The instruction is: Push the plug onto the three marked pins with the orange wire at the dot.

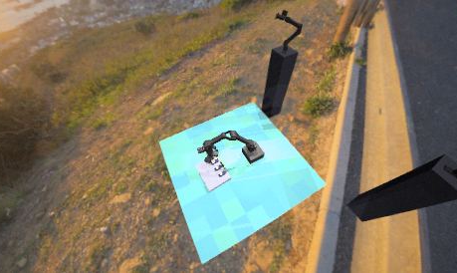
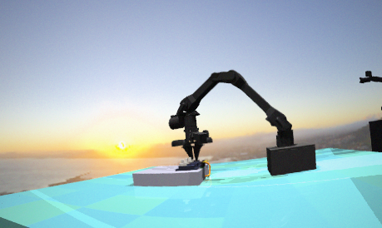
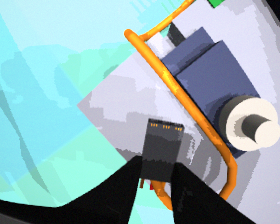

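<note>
The plug [image 3: 162,150] is a small flat black block in the wrist view, with three small gold-edged marks along its far end. My gripper [image 3: 156,166] [image 2: 195,160] is shut on the plug, one fingertip at each side of its rear end, low over the holder. The orange lead [image 3: 183,100] [image 2: 210,169] loops from the plug's rear around the servo; a bit of red and brown wire shows by the fingers. The blue servo [image 3: 216,80] with a white round hub lies on the pale holder [image 3: 103,100] [image 2: 167,178] [image 1: 212,181]. The pins and the coloured band cannot be made out.
A green piece [image 3: 216,2] shows at the top edge of the wrist view. Several small dark parts with white hubs stand in a row on the holder in the top view. Black pedestals with other arms stand beyond the cyan table [image 1: 265,199].
</note>
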Motion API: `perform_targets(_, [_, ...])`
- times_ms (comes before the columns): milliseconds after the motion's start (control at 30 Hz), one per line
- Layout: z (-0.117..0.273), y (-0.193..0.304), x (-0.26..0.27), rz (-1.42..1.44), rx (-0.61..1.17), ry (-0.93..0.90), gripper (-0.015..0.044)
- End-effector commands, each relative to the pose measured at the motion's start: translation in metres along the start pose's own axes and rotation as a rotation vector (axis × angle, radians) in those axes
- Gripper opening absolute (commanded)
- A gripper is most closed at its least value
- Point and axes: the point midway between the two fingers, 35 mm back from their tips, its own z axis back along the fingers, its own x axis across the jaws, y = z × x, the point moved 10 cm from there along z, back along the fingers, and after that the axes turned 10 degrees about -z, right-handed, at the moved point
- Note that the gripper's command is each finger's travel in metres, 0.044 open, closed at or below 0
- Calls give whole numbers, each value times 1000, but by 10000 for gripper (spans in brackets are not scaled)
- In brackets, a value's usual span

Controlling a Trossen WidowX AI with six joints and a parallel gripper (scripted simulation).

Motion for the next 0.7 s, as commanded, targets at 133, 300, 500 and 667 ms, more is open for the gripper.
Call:
perform_targets(133, [40, 0, 0, 4, 20, 19, 0])
perform_targets(300, [41, -7, -1, -69, 19, 20, 0])
perform_targets(500, [44, -24, -4, -245, 16, 21, 0])
perform_targets(667, [46, -38, -5, -394, 13, 22, 0])
